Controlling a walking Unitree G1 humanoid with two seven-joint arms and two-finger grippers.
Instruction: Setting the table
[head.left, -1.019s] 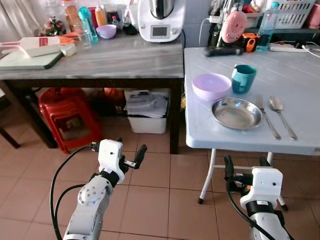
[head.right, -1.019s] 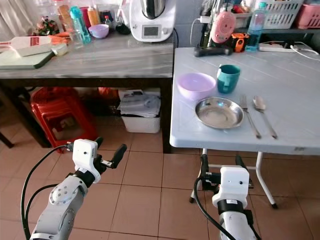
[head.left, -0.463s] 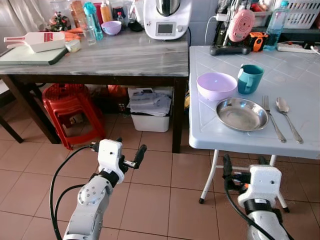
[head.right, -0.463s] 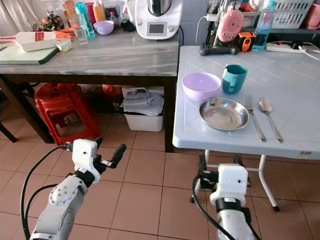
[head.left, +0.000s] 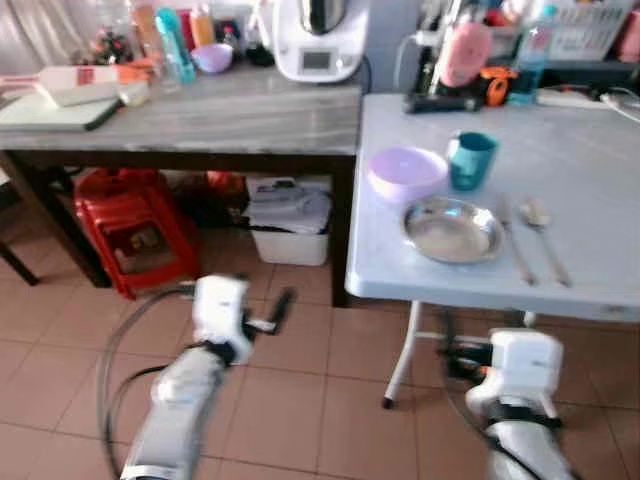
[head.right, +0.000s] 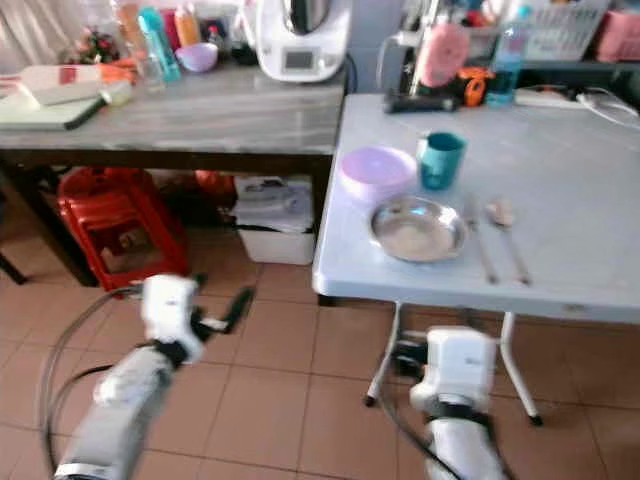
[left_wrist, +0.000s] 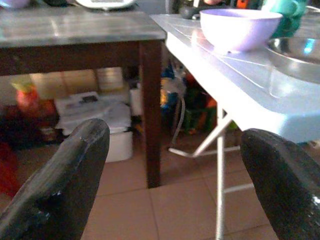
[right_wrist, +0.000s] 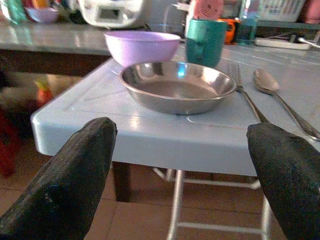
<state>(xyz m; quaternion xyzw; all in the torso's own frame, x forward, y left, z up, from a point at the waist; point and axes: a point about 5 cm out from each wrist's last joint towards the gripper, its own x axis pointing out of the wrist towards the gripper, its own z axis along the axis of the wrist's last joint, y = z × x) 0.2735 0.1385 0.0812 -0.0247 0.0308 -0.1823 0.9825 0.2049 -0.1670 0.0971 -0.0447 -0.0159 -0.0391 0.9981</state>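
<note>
White table (head.left: 600, 150) w/ steel plate (head.left: 453, 230), purple bowl (head.left: 407, 172), teal cup (head.left: 471, 160), fork (head.left: 514, 245), spoon (head.left: 540, 225).

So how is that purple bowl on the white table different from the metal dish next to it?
The purple bowl is deep, matte lilac, likely plastic; the metal dish is shallow, wide and shiny, reflecting light. The bowl sits farther back beside the teal cup, while the dish lies nearer the table's front edge, next to the fork. Both are round, upright and look empty.
</note>
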